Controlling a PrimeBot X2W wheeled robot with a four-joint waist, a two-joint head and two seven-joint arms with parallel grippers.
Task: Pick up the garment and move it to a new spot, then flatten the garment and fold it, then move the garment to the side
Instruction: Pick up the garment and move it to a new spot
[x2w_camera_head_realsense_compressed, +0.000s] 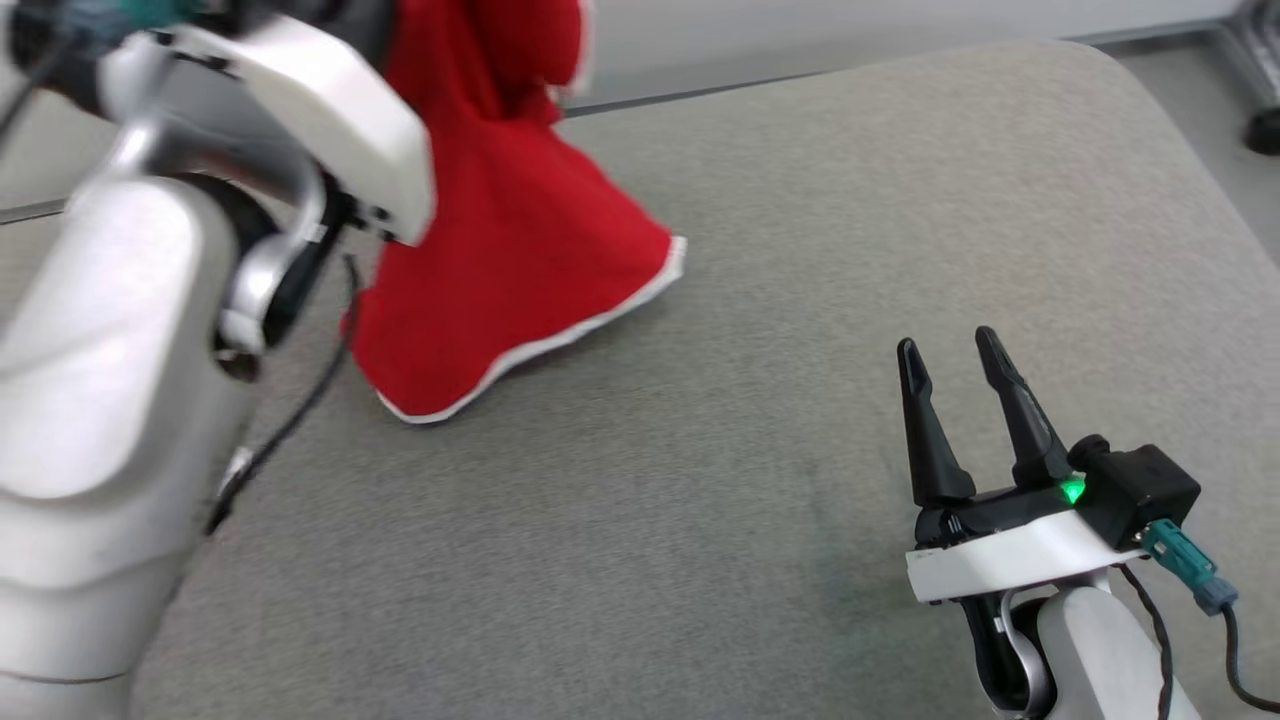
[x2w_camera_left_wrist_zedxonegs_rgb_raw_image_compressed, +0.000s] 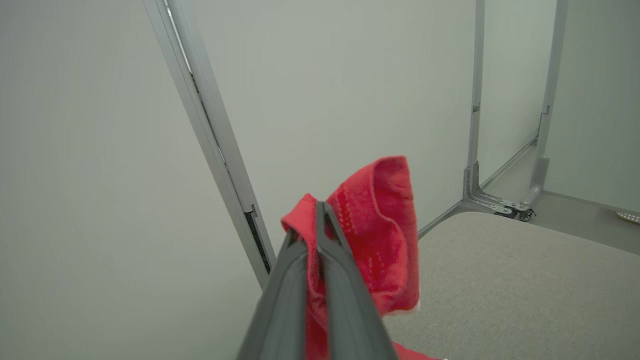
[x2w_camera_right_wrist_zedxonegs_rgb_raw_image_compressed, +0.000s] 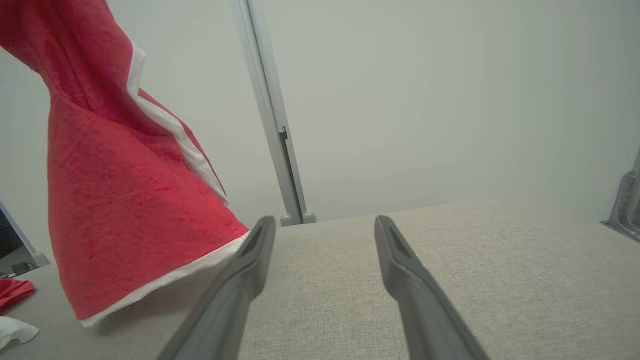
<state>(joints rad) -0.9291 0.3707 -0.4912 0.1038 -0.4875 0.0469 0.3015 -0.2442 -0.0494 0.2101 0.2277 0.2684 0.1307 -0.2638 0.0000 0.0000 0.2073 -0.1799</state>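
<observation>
Hanging from your left tool (x2w_camera_left_wrist_zedxonegs_rgb_raw_image_compressed: 320, 209), which is clamped on its upper fold, the red fleece garment with white trim (x2w_camera_head_realsense_compressed: 520, 250) reaches the grey fabric surface (x2w_camera_head_realsense_compressed: 800, 300); your right tool (x2w_camera_head_realsense_compressed: 947, 345) stands with its fingers apart, empty.

One red garment (x2w_camera_head_realsense_compressed: 520, 250), one table (x2w_camera_head_realsense_compressed: 800, 250) — two arms (x2w_camera_head_realsense_compressed: 100, 400)

1. A red garment (x2w_camera_head_realsense_compressed: 520, 250) with a white hem hangs upright, its lower edge touching the grey counter (x2w_camera_head_realsense_compressed: 800, 200).
2. The pale left arm (x2w_camera_head_realsense_compressed: 110, 330), blurred, crosses in front of the garment's left side.
3. The right gripper (x2w_camera_head_realsense_compressed: 947, 340) sits well to the right of the garment and nearer the camera, its fingers (x2w_camera_head_realsense_compressed: 925, 430) spread and empty.
4. A green light (x2w_camera_head_realsense_compressed: 1072, 490) glows at the base of those fingers.
</observation>
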